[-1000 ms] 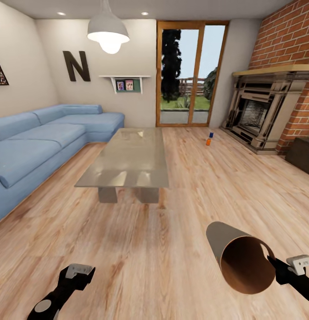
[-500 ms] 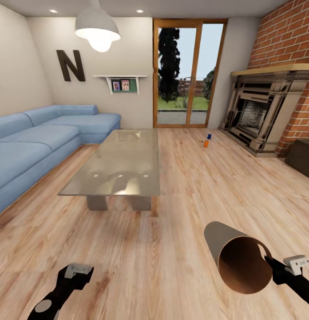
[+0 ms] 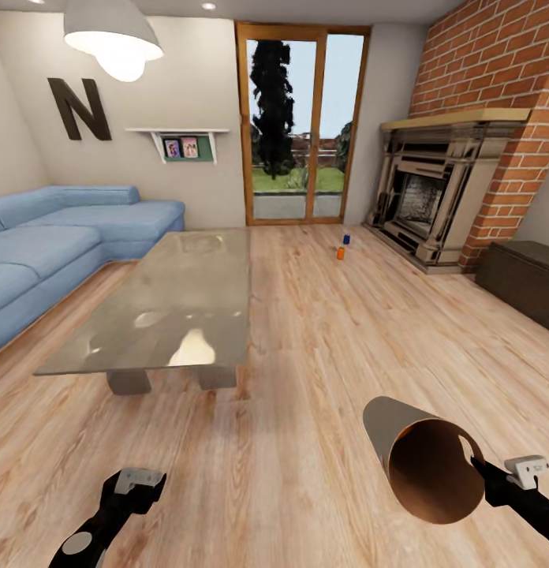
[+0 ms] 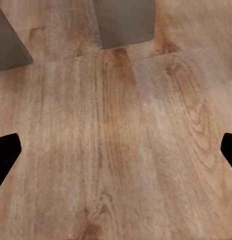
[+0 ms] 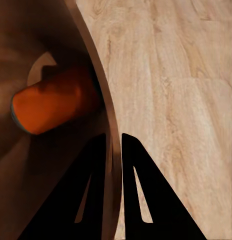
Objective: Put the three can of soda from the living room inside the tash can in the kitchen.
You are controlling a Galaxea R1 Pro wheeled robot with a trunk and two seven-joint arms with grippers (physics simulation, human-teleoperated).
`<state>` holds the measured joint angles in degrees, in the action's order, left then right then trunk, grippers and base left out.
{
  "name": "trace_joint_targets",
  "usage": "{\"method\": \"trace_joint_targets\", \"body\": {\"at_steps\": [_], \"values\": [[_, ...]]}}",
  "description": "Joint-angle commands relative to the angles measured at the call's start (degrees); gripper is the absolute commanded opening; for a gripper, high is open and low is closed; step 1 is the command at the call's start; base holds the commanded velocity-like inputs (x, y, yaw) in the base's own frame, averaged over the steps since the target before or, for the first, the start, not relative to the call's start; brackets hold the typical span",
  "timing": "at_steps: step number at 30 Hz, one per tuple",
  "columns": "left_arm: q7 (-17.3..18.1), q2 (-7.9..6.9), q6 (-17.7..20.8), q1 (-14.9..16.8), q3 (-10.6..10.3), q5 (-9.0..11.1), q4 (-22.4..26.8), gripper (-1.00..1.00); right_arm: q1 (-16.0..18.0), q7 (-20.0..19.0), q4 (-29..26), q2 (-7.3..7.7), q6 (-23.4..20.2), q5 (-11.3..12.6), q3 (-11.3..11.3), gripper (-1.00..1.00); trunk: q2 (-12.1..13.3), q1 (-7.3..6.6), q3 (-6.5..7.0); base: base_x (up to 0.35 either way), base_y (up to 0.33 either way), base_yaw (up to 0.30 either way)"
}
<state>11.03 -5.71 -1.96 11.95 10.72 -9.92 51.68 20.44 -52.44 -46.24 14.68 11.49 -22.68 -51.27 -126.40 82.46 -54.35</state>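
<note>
My right gripper [image 3: 479,468] is shut on the rim of the tash can [image 3: 420,457], which hangs tipped on its side above the wood floor, its brown inside facing the head camera. In the right wrist view the fingers [image 5: 96,165] pinch the rim of the tash can [image 5: 103,100], and an orange can of soda [image 5: 51,107] lies inside. Far ahead on the floor near the fireplace [image 3: 428,193] stand a dark blue can of soda [image 3: 346,238] and an orange one [image 3: 341,253]. My left gripper [image 3: 136,483] [image 4: 116,150] is open and holds nothing.
A glass-topped low table [image 3: 160,315] stands ahead on the left, its legs [image 4: 125,22] near my left gripper. A blue corner sofa [image 3: 61,237] lines the left wall. A dark chest [image 3: 527,276] sits at the right. Open floor runs between the table and the fireplace.
The whole view has shifted left and the table looks nearer, so the camera has moved forward and turned right. Both grippers and the tash can keep their places in the picture.
</note>
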Motion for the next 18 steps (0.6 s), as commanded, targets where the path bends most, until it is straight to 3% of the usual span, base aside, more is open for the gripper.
{"method": "trace_joint_targets", "body": {"at_steps": [1, 6, 8, 9, 11, 18], "values": [[-0.1, 0.0, 0.0, 0.0, 0.0, 0.0, 0.0, 1.0, 0.0, -0.4, -0.1, -0.02, -0.1, 0.6, -0.1, -1.0, 0.0, 0.0, -0.05, 0.263, -0.225, -0.195], [-2.1, 0.0, -0.1, 0.0, 0.0, 0.0, 0.0, 1.0, 0.0, -0.4, -0.1, -0.02, -0.1, 0.9, -0.1, -1.0, 0.0, 0.0, -0.28, 0.261, -0.227, -0.171], [-2.5, 0.0, -0.1, 0.0, 0.0, 0.0, -0.2, 1.0, 0.0, -0.4, -0.1, -0.01, -0.1, 2.3, -0.1, -1.0, 0.0, 0.0, -0.32, 0.257, -0.231, -0.069], [-2.9, 0.0, -0.1, 0.0, -0.1, 0.1, -0.8, 1.0, 0.0, -0.3, -0.1, 0.01, -0.2, 4.8, 0.1, -1.0, 0.0, 0.0, -0.33, 0.251, -0.236, -0.02], [-3.0, 0.0, -0.1, 0.0, -0.1, 0.2, -1.1, 1.0, 0.0, -0.4, -0.2, 0.0, -0.1, 5.7, 0.1, -1.0, 0.0, 0.0, -0.33, 0.248, -0.238, -0.01], [-3.4, 0.0, -0.8, 0.0, -0.1, 0.0, -1.3, 1.0, 0.0, -0.2, -0.2, -0.08, -0.1, 6.1, 0.2, -1.0, 0.0, 0.0, -0.33, 0.244, -0.24, -0.001]]}}
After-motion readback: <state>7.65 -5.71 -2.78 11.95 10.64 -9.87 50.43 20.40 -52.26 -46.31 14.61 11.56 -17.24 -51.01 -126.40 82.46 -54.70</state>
